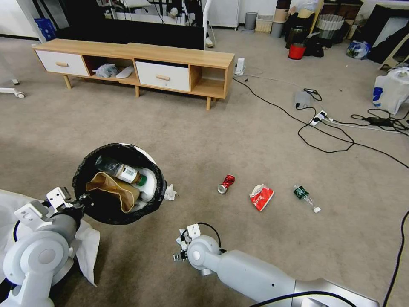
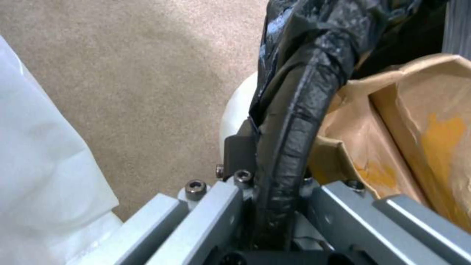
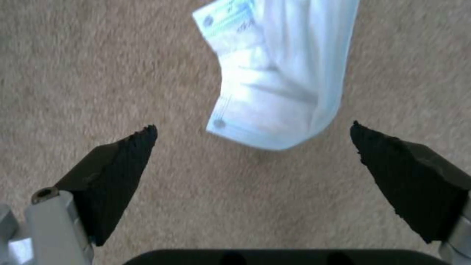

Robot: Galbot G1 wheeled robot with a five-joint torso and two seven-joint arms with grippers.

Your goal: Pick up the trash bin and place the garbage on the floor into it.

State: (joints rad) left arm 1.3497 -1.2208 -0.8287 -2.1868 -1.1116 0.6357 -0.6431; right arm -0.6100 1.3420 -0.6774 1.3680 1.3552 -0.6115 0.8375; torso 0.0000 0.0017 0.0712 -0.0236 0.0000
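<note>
The trash bin [image 1: 154,167], white with a black liner, hangs tilted at the left, and my left gripper [image 1: 83,199] is shut on its near rim. In the left wrist view the gripper [image 2: 275,176] pinches the black-wrapped rim [image 2: 294,121]. Inside lie a brown paper bag [image 1: 111,190] and a bottle [image 1: 121,170]. Garbage on the carpet: a white tissue [image 1: 170,192] beside the bin, a crushed red can [image 1: 226,183], a red-white wrapper [image 1: 261,197] and a green-labelled bottle [image 1: 304,195]. My right gripper [image 1: 183,245] points down, open [image 3: 252,127], just short of a white and pale-blue piece of litter [image 3: 275,92].
A low wooden cabinet [image 1: 136,64] stands at the back. Black cables and a power strip [image 1: 319,117] trail across the carpet at the right. A white shopping bag [image 1: 390,91] sits far right, a red bucket [image 1: 297,51] behind. White plastic sheeting [image 1: 87,247] lies under my left arm.
</note>
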